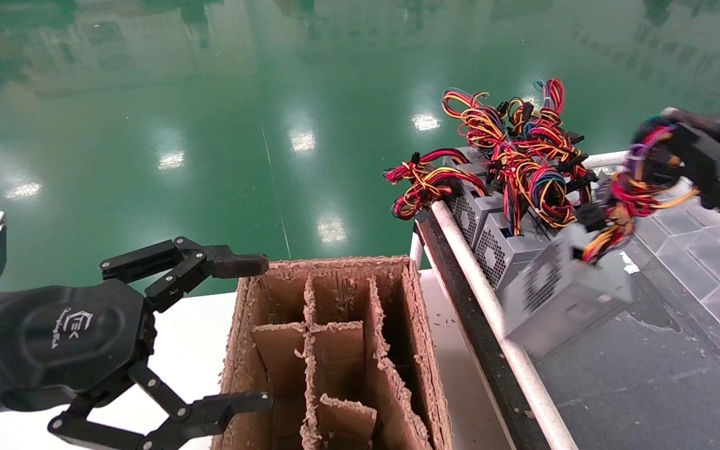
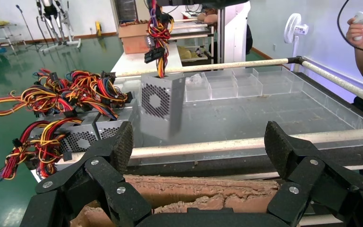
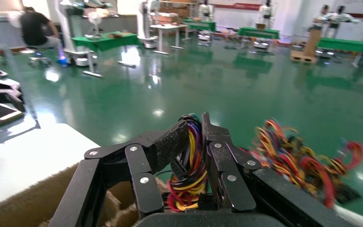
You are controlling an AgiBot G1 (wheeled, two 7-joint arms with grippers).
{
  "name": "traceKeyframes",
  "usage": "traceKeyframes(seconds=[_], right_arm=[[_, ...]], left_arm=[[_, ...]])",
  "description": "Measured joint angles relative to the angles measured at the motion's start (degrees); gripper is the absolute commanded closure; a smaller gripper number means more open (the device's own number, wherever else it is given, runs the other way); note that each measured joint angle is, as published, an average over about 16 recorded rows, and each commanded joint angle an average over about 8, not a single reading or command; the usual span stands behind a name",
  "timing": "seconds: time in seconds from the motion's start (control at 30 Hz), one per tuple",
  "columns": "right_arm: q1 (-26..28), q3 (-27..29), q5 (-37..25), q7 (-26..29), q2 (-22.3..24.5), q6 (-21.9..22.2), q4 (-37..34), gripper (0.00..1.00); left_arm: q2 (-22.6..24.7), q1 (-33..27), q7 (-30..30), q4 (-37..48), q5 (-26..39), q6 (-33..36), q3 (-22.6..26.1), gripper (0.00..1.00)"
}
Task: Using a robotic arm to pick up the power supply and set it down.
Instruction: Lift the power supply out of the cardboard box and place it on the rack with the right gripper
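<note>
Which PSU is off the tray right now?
The power supply hanging by its wire bundle from the right end effector, tilted above the tray. The other units sit at the tray's far corner. Left end effector is open.

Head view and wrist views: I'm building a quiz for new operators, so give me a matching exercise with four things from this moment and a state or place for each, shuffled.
Things:
1. left gripper
2. right gripper
3. power supply
4. cardboard divider box

States:
A. hangs tilted from its wire bundle, above the tray
B. open, beside the box's left wall
C. stands on the white table, compartments showing no unit
D. shut on a bundle of coloured wires

Pairs: 1-B, 2-D, 3-A, 4-C
</note>
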Motion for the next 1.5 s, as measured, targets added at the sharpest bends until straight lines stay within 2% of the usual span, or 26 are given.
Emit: traceKeyframes(seconds=[0.23,0.43,0.77,1.23,1.27,1.5], right_arm=[[-2.8,-2.1,4.5,-4.6,3.3,0.6,0.1,1.0],[-4.6,-3.9,6.1,-6.6,3.6,1.1,0.1,1.0],[-5.7,-5.3,5.3,-6.9,-0.6,2.7,-0.1,1.0],[-3.5,-4.7,2.6,-4.7,-6.2,5.6,-0.5,0.98],[-3.4,-4.7,2.5,-4.6,-6.4,5.7,-0.5,0.92],[-2.2,-4.1,2.1,-3.9,-7.6,6.3,-0.6,0.07]], left_arm=[[0.0,0.0,0.0,0.0,0.0,0.0,0.0,0.0],[0.0,0.0,0.0,0.0,0.0,0.0,0.0,0.0],[0.0,0.0,0.0,0.0,0.0,0.0,0.1,0.0],[0.0,0.0,0.0,0.0,-0.1,0.0,0.1,0.0],[0.0,0.0,0.0,0.0,-0.1,0.0,0.1,0.0],[0.0,0.0,0.0,0.0,-0.1,0.0,0.1,0.0]])
